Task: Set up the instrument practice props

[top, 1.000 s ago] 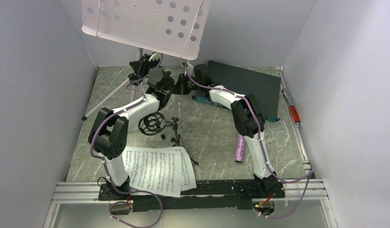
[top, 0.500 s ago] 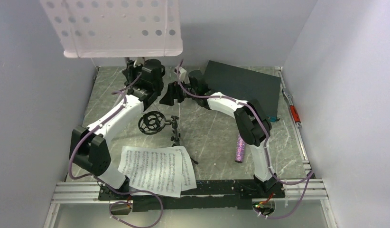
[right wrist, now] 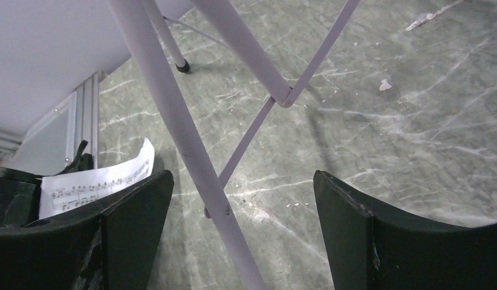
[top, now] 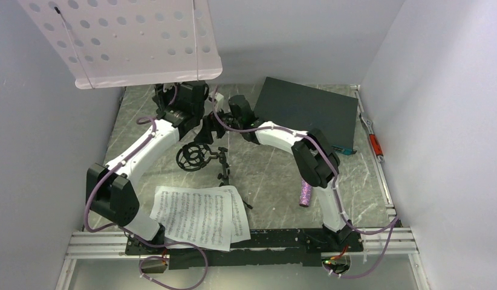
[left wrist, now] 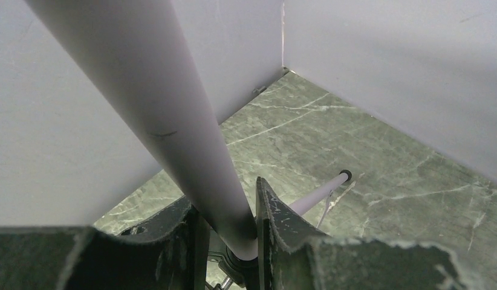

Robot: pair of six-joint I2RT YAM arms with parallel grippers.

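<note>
The pale lilac perforated music stand (top: 125,42) fills the upper left, its desk high above the table. My left gripper (top: 179,106) is shut on the stand's pole (left wrist: 173,121), which runs up between the jaws of the left gripper (left wrist: 228,235) just above a black clamp collar. My right gripper (right wrist: 240,229) is open, and a tripod leg (right wrist: 191,157) crosses the gap without touching either finger. In the top view the right gripper (top: 208,128) sits by the stand's base. Two sheet-music pages (top: 198,214) lie near the front. The small black tripod with ring mount (top: 194,158) and the glittery purple microphone (top: 306,188) rest on the table.
A flat dark box (top: 306,115) leans at the back right. A red-handled tool (top: 374,145) lies along the right wall. Grey walls close in on three sides, and an aluminium rail (top: 264,238) runs along the front edge.
My right gripper has gone from shut to open. The stand's desk has swung from the upper middle to the upper left, and my left arm moved left with the pole.
</note>
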